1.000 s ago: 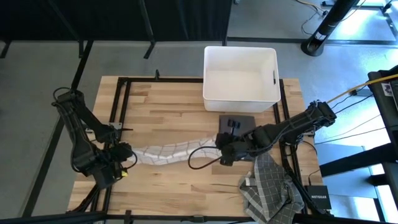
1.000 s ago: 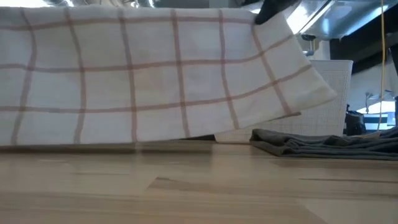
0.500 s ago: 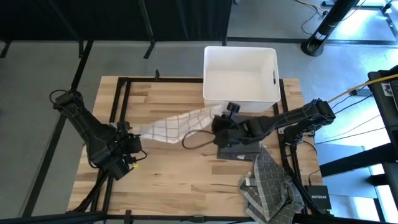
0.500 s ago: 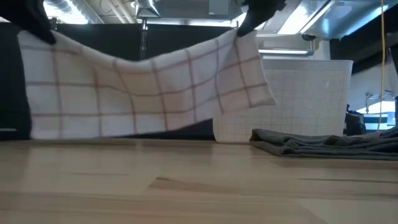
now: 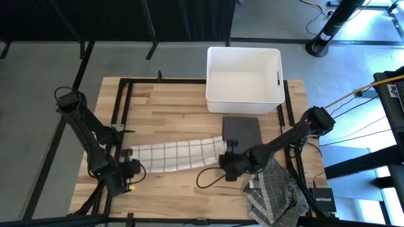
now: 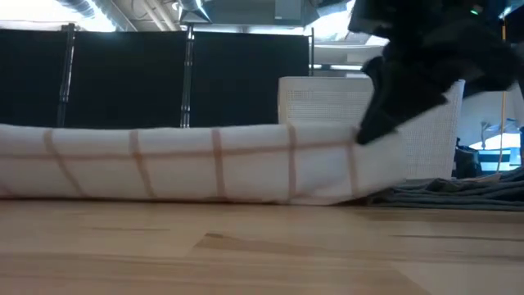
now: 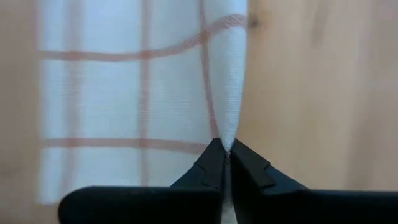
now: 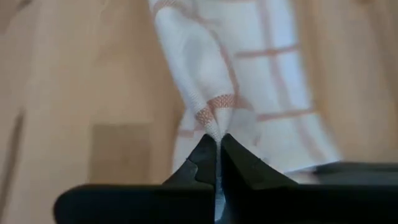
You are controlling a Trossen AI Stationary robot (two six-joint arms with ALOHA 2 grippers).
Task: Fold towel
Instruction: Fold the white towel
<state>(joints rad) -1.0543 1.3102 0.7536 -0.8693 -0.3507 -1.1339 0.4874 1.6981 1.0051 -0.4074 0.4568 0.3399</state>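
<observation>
High view: checked towel (image 5: pixel 178 154) now being laid as a folded band across the middle of the tabletop, lowered from mid-air half a second ago; first fold likely done. Left gripper (image 5: pixel 130 168) and right gripper (image 5: pixel 228 161) at its ends.

Low view: lower edge touching wood, upper edge still held up.

Wrist views: both pinched shut on towel corners.

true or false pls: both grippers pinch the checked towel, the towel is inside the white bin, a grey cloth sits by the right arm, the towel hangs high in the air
1. Both the left gripper and the right gripper pinch the white checked towel: true.
2. The towel is inside the white bin: false, it is held stretched over the wooden table.
3. A grey checked cloth sits by the right arm: true.
4. The towel hangs high in the air: false, it is held low, its lower edge on the table.
</observation>
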